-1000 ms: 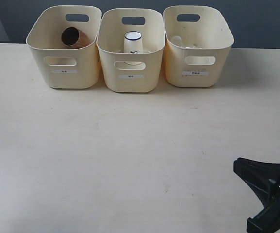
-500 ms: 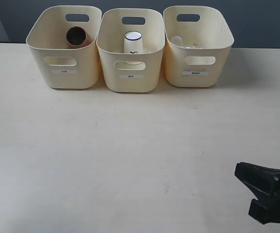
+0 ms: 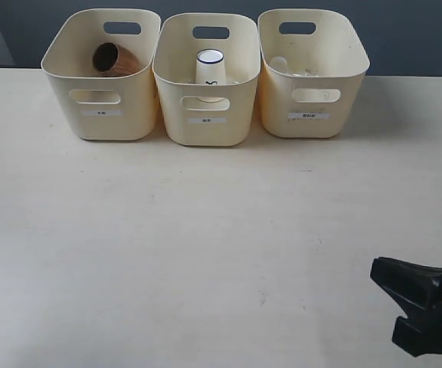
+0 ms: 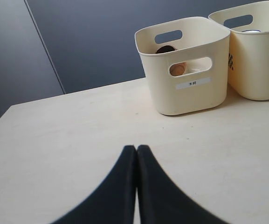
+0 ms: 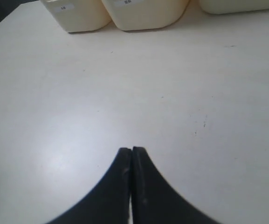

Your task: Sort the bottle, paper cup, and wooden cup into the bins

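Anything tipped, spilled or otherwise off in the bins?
Both cups: the wooden one lies on its side in the left bin, mouth facing sideways, not up. The paper cup stands upside down in the middle bin; the bottle, hard to make out, lies in the right bin. No spill visible.

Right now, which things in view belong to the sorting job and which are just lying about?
Job: wooden cup in left bin; paper cup in middle bin; bottle, faint, in right bin.
Just there: table; dark wall.
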